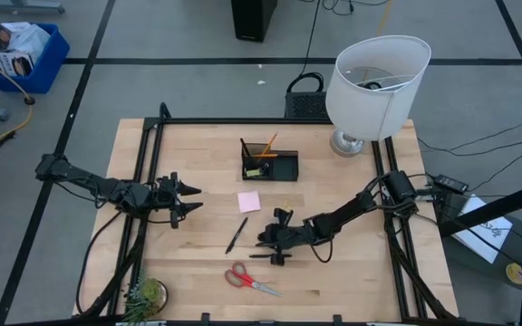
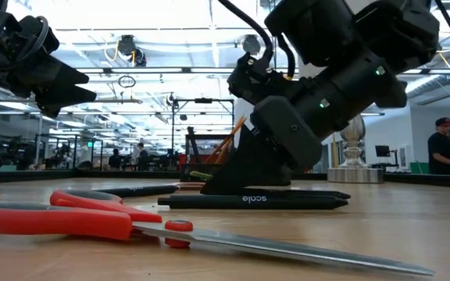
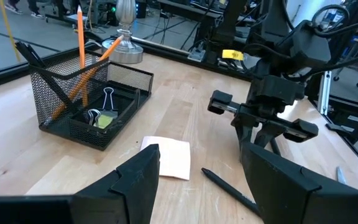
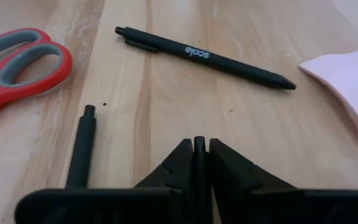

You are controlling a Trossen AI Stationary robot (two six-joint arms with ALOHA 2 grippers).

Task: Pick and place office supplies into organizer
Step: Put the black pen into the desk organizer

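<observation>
Right gripper [image 4: 199,148] pinching a thin black pen [image 4: 198,163] at the tabletop, beside red-handled scissors [image 1: 249,280]; left gripper [image 1: 188,198] hovering, fingers spread.

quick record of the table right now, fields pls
left gripper: open, above the table, holding nothing
right gripper: down at the tabletop, shut on thin pen
organizer: pencils standing in its cup
loose on table: sticky pad, scale pen, scissors
</observation>
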